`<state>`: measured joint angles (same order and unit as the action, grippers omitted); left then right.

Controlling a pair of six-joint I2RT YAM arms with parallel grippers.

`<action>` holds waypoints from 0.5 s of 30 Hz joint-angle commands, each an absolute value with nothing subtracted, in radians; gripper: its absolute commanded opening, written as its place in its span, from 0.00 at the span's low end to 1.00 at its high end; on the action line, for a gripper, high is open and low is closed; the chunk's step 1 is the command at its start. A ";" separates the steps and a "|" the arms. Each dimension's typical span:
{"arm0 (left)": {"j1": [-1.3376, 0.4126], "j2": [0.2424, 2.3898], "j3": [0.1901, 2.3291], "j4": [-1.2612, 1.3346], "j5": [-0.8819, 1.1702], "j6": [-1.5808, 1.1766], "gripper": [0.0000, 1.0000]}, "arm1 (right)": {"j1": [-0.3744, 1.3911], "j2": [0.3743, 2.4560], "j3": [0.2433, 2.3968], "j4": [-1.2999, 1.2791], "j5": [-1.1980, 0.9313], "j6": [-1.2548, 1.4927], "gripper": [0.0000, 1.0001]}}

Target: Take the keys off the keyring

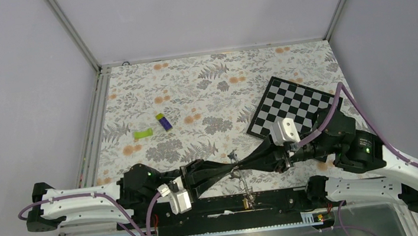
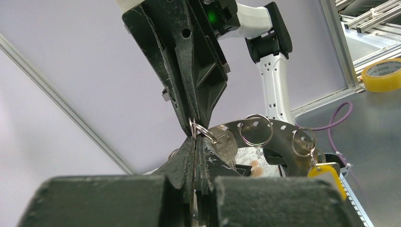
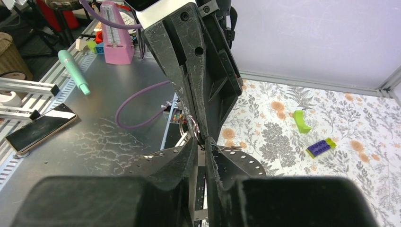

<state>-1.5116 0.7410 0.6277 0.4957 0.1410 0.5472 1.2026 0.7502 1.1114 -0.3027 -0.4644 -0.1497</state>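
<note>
Two tips meet | left gripper (image 2: 195, 142) pinched shut | right gripper (image 2: 192, 123) narrow (grip unclear) | keyring (image 2: 279, 137) flat, perforated metal

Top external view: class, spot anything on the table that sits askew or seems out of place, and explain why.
The checkerboard at the right lies turned at an angle to the edges of the table, so it looks askew. A purple-and-green block and a green piece lie loose left of centre, apart from each other.

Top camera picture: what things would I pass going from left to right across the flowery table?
green piece → purple-and-green block → dangling keyring → black-and-white checkerboard
</note>
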 commanded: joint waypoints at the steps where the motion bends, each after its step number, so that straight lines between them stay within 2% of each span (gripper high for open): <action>1: -1.513 0.740 0.647 0.673 0.138 0.533 0.00 | 1.206 0.763 1.092 -0.266 -0.424 -0.159 0.12; 3: -1.513 0.743 0.648 0.675 0.137 0.531 0.00 | 1.207 0.761 1.090 -0.255 -0.422 -0.148 0.02; 4: -1.513 0.745 0.649 0.675 0.136 0.530 0.00 | 1.206 0.760 1.089 -0.246 -0.424 -0.139 0.00; 15: -1.513 0.744 0.629 0.698 0.099 0.522 0.00 | 1.207 0.728 1.098 -0.193 -0.438 -0.104 0.00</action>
